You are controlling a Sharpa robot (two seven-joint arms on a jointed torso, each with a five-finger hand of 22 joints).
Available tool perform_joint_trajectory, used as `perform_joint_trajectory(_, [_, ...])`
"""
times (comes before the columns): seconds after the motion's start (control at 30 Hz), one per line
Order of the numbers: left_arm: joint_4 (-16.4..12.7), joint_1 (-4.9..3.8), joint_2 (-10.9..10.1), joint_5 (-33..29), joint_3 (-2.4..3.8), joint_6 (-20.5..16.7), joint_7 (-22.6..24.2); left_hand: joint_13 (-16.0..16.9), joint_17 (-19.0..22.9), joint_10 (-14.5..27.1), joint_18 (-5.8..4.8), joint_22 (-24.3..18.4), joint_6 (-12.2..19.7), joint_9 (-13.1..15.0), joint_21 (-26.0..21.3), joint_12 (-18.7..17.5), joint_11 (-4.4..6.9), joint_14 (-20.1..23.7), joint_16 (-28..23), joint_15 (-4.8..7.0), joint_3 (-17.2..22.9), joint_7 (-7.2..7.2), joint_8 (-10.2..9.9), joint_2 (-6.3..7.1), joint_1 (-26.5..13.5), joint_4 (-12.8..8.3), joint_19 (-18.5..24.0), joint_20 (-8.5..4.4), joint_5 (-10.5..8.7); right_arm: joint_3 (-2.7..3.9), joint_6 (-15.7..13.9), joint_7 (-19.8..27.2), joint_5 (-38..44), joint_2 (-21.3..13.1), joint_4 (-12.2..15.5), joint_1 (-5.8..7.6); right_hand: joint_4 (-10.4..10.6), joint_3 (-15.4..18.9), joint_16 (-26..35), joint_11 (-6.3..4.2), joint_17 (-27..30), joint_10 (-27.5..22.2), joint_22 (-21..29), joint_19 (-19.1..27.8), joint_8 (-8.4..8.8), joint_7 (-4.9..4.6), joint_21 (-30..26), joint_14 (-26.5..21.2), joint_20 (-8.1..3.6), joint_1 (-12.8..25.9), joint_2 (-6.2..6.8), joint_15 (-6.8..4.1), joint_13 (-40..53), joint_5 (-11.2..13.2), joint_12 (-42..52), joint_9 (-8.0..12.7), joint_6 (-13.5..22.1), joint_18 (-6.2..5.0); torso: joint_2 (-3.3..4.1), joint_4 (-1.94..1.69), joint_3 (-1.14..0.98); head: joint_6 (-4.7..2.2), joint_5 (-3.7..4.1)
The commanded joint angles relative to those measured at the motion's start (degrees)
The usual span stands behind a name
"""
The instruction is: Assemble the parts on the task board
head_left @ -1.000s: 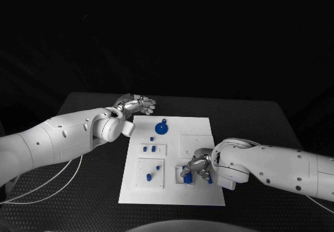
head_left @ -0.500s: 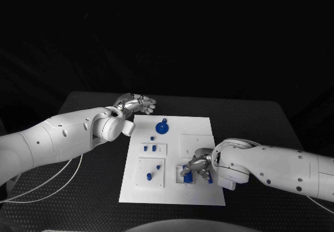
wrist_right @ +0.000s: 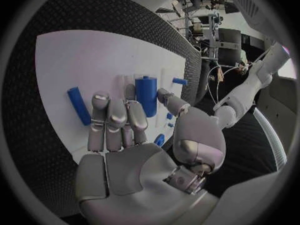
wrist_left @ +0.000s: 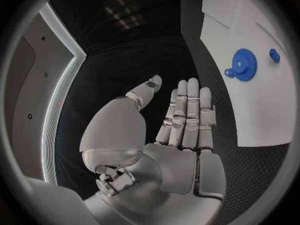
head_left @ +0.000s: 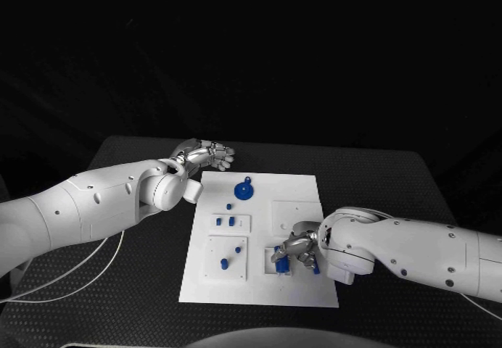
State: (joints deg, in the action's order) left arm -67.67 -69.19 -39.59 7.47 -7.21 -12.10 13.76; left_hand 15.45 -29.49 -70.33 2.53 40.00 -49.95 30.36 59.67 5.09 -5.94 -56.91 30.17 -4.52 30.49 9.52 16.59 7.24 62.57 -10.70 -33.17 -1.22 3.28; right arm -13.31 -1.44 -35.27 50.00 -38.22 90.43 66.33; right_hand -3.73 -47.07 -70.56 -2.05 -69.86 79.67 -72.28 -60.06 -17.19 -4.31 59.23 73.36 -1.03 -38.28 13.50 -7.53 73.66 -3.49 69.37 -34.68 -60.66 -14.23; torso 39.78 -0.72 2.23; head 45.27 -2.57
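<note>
Pinching a horizontal blue cylinder (wrist_right: 145, 95) between thumb and fingers, the right hand (head_left: 298, 252) hovers at the task board's (head_left: 296, 187) near right part, a blue peg (wrist_right: 79, 105) lying beside it. Off the board's far left corner the left hand (head_left: 206, 155) is released, fingers straight, near the blue gear (head_left: 243, 191).

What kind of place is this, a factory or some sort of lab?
Probably a robotics test lab rather than a factory. A white task board with small blue parts such as a gear lies on a black table, and the right wrist view shows equipment racks and cables behind.
</note>
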Motion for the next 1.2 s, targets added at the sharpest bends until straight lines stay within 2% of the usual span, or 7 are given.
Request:
perform_joint_trajectory(0.03, [-0.2, -0.06, 0.1, -0.2, 0.03, 0.9, 0.3, -0.1, -0.1, 0.3, 0.83, 0.1, 0.4, -0.1, -0.3, 0.0, 0.1, -0.2, -0.2, -0.11, -0.2, 0.06, 0.4, 0.11, -0.5, 0.3, 0.2, 0.13, 0.09, -0.09, 0.8, 2.0, -0.6, 0.6, 0.7, -0.35, 0.7, -0.1, -0.2, -0.09, 0.1, 0.2, 0.1, -0.2, 0.21, 0.11, 0.2, -0.1, -0.21, 0.2, 1.08, -0.25, 0.1, 0.4, -0.4, -0.2, -0.4, -0.77, 0.01, 0.04, 0.02, 0.04, -0.12])
perform_joint_trajectory(0.1, [-0.2, -0.06, 0.1, -0.2, 0.03, 0.8, 0.3, -0.1, -0.1, 0.3, 0.83, 0.1, 0.4, -0.1, -0.3, 0.0, 0.1, -0.2, -0.2, -0.11, -0.2, 0.06, 0.4, 0.11, -0.5, 0.3, 0.2, 0.13, 0.09, -0.09, 0.9, 2.0, -0.6, 0.6, 0.8, -0.35, 1.1, 0.0, -0.2, -0.09, 0.2, 0.2, 0.2, -0.2, 0.22, 0.11, 0.3, -0.1, -0.23, 0.4, 1.64, -0.26, 0.1, 0.5, -0.5, -0.2, -0.4, -0.77, 0.02, 0.03, -0.01, 0.11, -0.18])
perform_joint_trajectory(0.23, [-0.1, -0.06, 0.1, -0.2, 0.03, 0.9, 0.2, -0.1, -0.1, 0.3, 0.83, 0.1, 0.4, -0.1, -0.3, 0.0, 0.1, -0.2, -0.3, -0.11, -0.2, 0.06, 0.4, 0.12, -0.5, 0.3, 0.2, 0.13, 0.09, -0.09, 0.9, 2.0, -0.6, 0.6, 1.0, -0.35, 1.2, 0.1, -0.2, -0.1, 0.2, 0.1, 0.2, -0.2, 0.22, 0.11, 0.3, -0.1, -0.25, 0.4, 1.75, -0.27, 0.1, 0.5, -0.5, -0.3, -0.4, -0.77, 0.0, 0.02, -0.01, 0.18, -0.17])
perform_joint_trajectory(0.7, [-0.2, -0.07, 0.1, -0.2, 0.03, 0.9, 0.2, -0.1, -0.2, 0.3, 0.83, 0.1, 0.4, -0.1, -0.3, 0.0, 0.1, -0.2, -0.3, -0.11, -0.1, 0.06, 0.4, 0.13, -0.5, 0.3, 0.3, 0.13, 0.09, -0.09, 1.5, 1.9, 0.0, 0.6, 1.2, -0.35, 1.3, 0.0, -0.3, -0.11, 0.2, 0.2, 0.2, -0.2, 0.22, 0.13, 0.4, -0.1, -0.29, 0.2, 1.75, -0.28, 0.1, 0.5, -0.5, -0.3, -0.4, -0.77, 0.01, 0.01, 0.03, 0.37, -0.42])
perform_joint_trajectory(0.9, [-0.2, -0.07, 0.0, -0.2, 0.03, 0.8, 0.2, -0.1, -0.2, 0.3, 0.83, 0.1, 0.4, -0.1, -0.3, 0.0, 0.1, -0.2, -0.4, -0.11, -0.1, 0.06, 0.4, 0.14, -0.5, 0.4, 0.3, 0.14, 0.09, -0.09, 0.7, 1.9, 1.2, 0.5, 0.9, -0.35, 1.3, 0.0, -0.2, -0.11, 0.3, 0.2, 0.2, -0.2, 0.22, 0.13, 0.4, -0.1, -0.3, 0.2, 1.69, -0.28, 0.1, 0.5, -0.6, -0.3, -0.4, -0.77, -0.01, 0.05, 0.05, 0.31, -0.52])
perform_joint_trajectory(1.07, [-0.2, -0.08, 0.0, -0.2, 0.03, 0.8, 0.2, -0.1, -0.3, 0.3, 0.83, 0.1, 0.5, -0.1, -0.3, 0.0, 0.09, -0.2, -0.4, -0.11, -0.1, 0.06, 0.4, 0.14, -0.5, 0.4, 0.3, 0.14, 0.09, -0.09, 0.4, 1.9, 1.9, 0.5, 0.8, -0.35, 1.7, -0.2, -0.4, -0.14, 0.3, 0.3, 0.3, -0.2, 0.2, 0.16, 0.4, -0.1, -0.37, 0.0, 0.87, -0.31, 0.2, 0.5, -0.5, -0.5, -0.4, -0.77, 0.02, 0.03, 0.02, 0.19, -0.44])
perform_joint_trajectory(1.2, [-0.2, -0.08, -0.1, -0.2, 0.03, 0.7, 0.1, -0.1, -0.3, 0.4, 0.83, 0.1, 0.5, -0.1, -0.3, 0.0, 0.09, -0.2, -0.4, -0.12, -0.1, 0.06, 0.4, 0.15, -0.5, 0.4, 0.3, 0.15, 0.09, -0.09, 0.3, 2.1, 1.9, 0.3, 0.8, -0.35, 1.9, -0.1, -0.4, -0.14, 0.3, 0.3, 0.4, -0.1, 0.2, 0.16, 0.5, -0.1, -0.37, 0.1, 1.07, -0.32, 0.2, 0.6, -0.5, -0.5, -0.4, -0.77, 0.01, 0.03, 0.02, 0.17, -0.44])
